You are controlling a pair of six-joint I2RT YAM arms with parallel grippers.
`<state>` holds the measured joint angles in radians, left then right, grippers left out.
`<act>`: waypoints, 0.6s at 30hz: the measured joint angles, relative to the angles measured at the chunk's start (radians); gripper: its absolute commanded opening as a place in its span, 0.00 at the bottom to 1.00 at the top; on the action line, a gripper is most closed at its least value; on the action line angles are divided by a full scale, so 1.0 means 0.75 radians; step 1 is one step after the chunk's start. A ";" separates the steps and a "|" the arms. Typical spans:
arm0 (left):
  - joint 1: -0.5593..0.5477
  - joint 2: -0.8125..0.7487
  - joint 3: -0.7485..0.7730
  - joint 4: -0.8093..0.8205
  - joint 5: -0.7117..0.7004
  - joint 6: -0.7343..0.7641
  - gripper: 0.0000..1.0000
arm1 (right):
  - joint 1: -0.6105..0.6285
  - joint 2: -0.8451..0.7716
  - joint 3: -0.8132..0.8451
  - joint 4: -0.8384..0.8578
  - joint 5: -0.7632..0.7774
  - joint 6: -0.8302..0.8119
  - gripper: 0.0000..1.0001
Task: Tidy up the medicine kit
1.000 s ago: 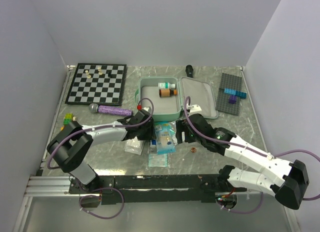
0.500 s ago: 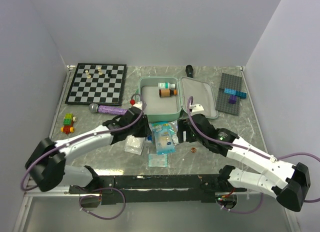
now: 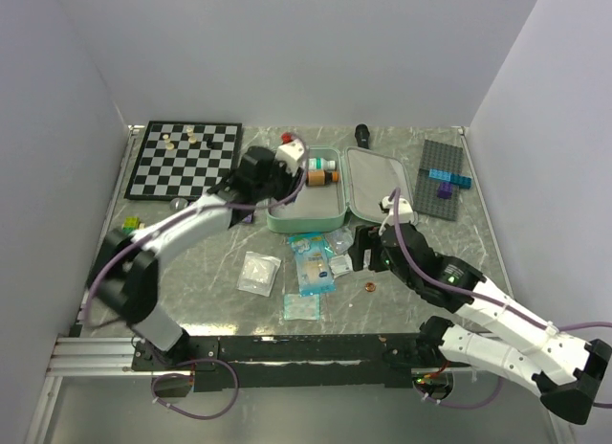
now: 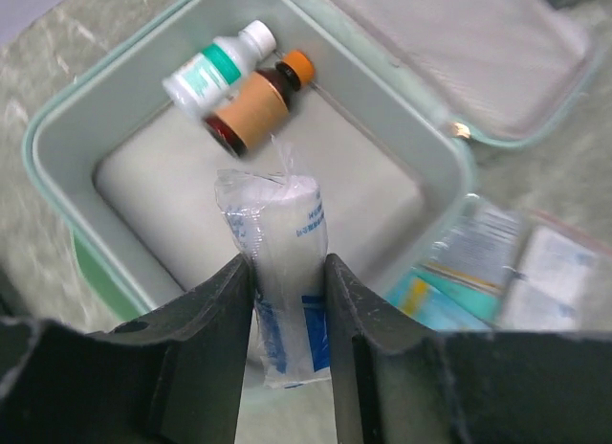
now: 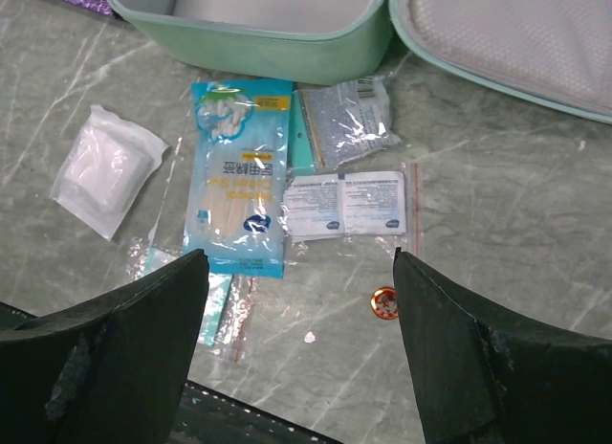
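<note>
From above, you see the medicine kit lying open in the middle of the tabletop, with the left gripper over its tray. In the left wrist view, this gripper is clenched on a wrapped bandage roll above the tray, near the amber bottle. The packing step seems in hand, so next you should lower and release. In the right wrist view, the right gripper stands released and empty above a blue packet.

Lab enclosure: white walls, marble tabletop.
</note>
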<state>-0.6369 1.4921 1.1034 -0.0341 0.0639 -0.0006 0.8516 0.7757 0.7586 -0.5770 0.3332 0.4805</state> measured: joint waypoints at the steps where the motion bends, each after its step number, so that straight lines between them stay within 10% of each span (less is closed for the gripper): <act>1: 0.023 0.079 0.056 0.005 0.036 0.052 0.41 | 0.000 -0.015 0.000 -0.012 0.007 0.000 0.84; 18: 0.080 0.653 0.562 -0.129 0.236 0.507 0.48 | -0.002 -0.108 -0.010 -0.100 0.090 -0.013 0.87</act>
<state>-0.5770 1.9820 1.5249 -0.1307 0.2409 0.3794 0.8501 0.6949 0.7513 -0.6521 0.4007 0.4709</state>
